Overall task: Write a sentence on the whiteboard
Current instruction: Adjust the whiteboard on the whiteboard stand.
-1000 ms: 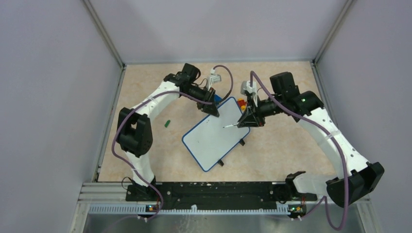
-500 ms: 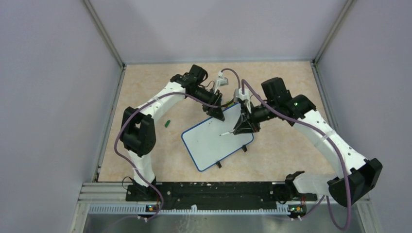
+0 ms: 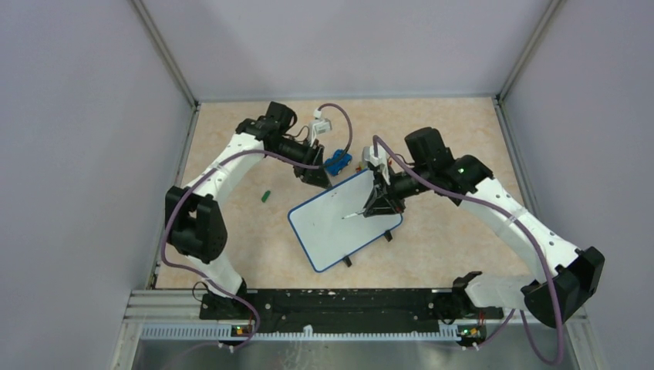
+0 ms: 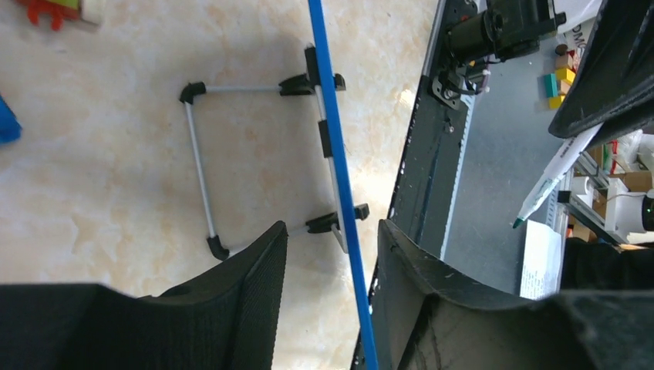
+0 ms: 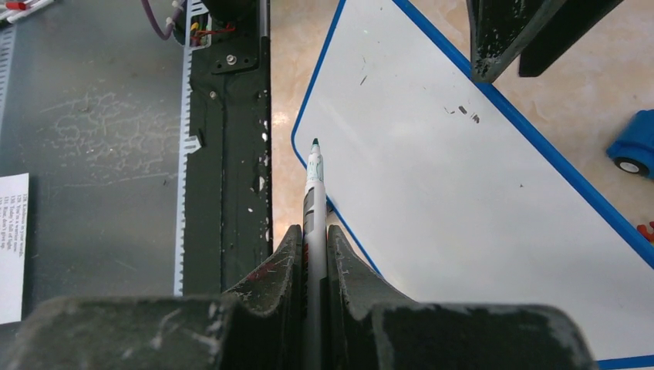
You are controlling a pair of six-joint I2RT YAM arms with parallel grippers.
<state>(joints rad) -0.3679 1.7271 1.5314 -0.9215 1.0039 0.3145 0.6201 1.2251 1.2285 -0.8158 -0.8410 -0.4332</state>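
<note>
**Whiteboard blank, marker poised**

Whiteboard sits askew on the counter between the arms, propped on its wire stand, its face bare apart from a few dark specks. Right tool is clenched on a green-tipped marker, tip over the board; contact is unclear. Left tool is spread, the blue rim showing between its fingers, gripping nothing. Steadying that rim first, then pressing lightly, looks wisest. A printed sheet is too small to read.

The whiteboard edge-on, face out of sight
</note>
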